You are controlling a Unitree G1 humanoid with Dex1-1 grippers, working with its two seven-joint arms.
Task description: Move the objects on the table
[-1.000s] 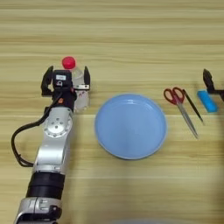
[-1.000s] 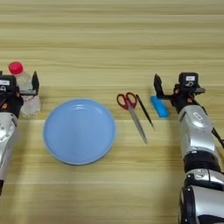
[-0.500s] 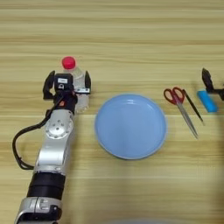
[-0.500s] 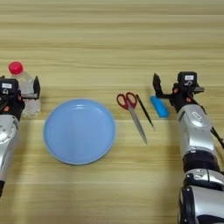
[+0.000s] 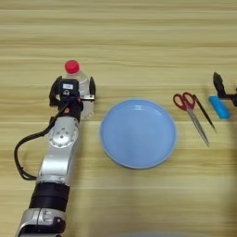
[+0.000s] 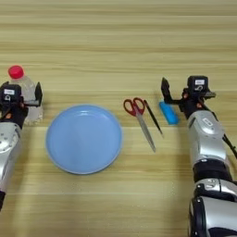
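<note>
left tool (image 5: 72,89) closing around bottle (image 5: 78,84) | wooden table (image 5: 139,37) fills view

Bottle (image 5: 77,83) left of plate (image 5: 138,133); scissors (image 5: 190,110), stick (image 5: 203,112), block (image 5: 219,107) right.

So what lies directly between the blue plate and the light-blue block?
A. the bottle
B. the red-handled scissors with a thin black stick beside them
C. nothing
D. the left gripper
B: the scissors and black stick lie right of the plate and left of the block.
</note>
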